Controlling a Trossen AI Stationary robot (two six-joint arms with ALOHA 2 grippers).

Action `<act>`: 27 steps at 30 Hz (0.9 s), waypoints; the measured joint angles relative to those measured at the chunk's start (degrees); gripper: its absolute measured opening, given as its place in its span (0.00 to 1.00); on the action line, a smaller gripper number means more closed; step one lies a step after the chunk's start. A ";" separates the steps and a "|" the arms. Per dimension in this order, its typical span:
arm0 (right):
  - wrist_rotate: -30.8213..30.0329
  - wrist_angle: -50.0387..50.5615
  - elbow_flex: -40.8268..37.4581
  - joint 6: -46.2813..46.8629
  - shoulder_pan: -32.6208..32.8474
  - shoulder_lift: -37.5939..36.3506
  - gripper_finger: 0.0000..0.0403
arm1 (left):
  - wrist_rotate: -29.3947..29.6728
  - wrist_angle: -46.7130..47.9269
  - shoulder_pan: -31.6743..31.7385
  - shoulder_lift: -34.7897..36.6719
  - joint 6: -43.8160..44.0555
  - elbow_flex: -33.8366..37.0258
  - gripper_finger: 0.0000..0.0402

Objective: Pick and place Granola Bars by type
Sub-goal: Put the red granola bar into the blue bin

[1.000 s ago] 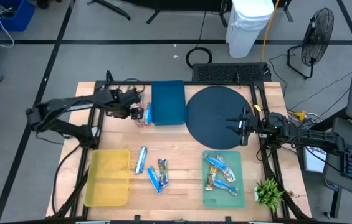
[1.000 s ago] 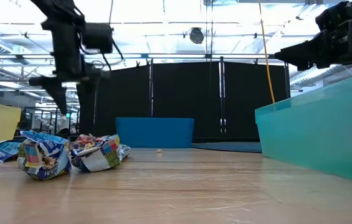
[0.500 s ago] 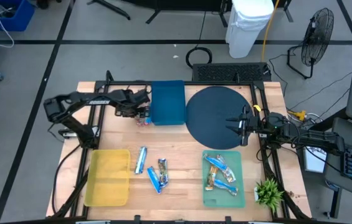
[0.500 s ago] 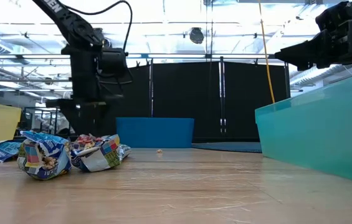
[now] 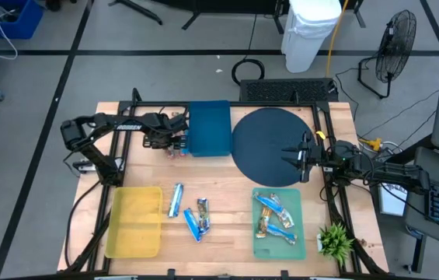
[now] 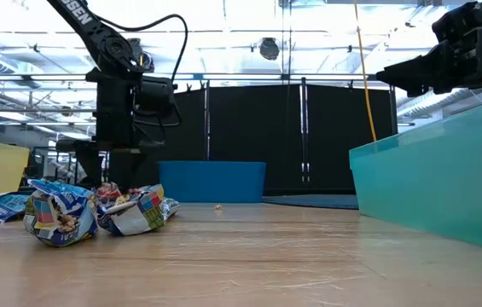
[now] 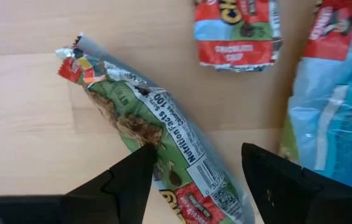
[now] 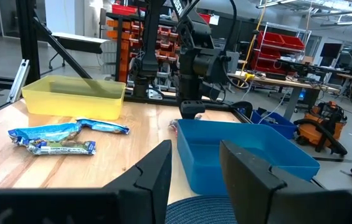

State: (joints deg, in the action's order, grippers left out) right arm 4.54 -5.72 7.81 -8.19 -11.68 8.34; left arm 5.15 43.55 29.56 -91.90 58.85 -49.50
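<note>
**Left gripper spread over a bar beside the blue tray**

The wooden table [image 5: 227, 210] is being occupied, from largest to smallest, by a dark round mat [image 5: 272, 145], a yellow tray, a green tray and a blue tray. A small green plant [image 5: 335, 241] is being kept at the table's right front corner.

The left gripper [image 7: 195, 171] is being held low at the blue tray's left side, its fingers spread wide on either side of a green-and-red wrapped granola bar [image 7: 157, 137] lying on the wood; no grip is being made on it. Close around this bar, a red wrapped bar [image 7: 238, 31] and a further red-and-blue wrapper [image 7: 328, 93] are being seen, leaving little free room on that side.

The right gripper [image 5: 300, 155] is being held still over the right edge of the round mat, fingers parted and nothing between them.

Three blue-and-white bars [image 5: 190, 211] are lying on bare wood between the yellow and green trays. More blue-wrapped bars [image 5: 275, 216] are lying in the green tray.
</note>
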 joint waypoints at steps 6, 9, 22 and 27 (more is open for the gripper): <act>0.00 0.00 0.00 0.00 0.00 0.00 0.31 | -6.26 0.00 0.29 0.18 0.00 0.00 0.62; 0.00 0.00 0.00 0.00 0.00 0.00 0.31 | -10.60 -0.04 0.91 0.96 0.22 0.00 0.62; 0.01 0.00 0.02 -0.01 0.00 0.00 0.31 | -4.12 8.39 1.57 1.53 7.07 0.02 0.62; 0.00 0.00 0.02 0.00 0.00 0.00 0.31 | -0.56 8.41 1.53 1.53 5.70 0.02 0.62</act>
State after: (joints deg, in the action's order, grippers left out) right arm 4.54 -5.72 7.84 -8.19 -11.68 8.34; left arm 4.58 51.96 31.09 -90.37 64.55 -49.47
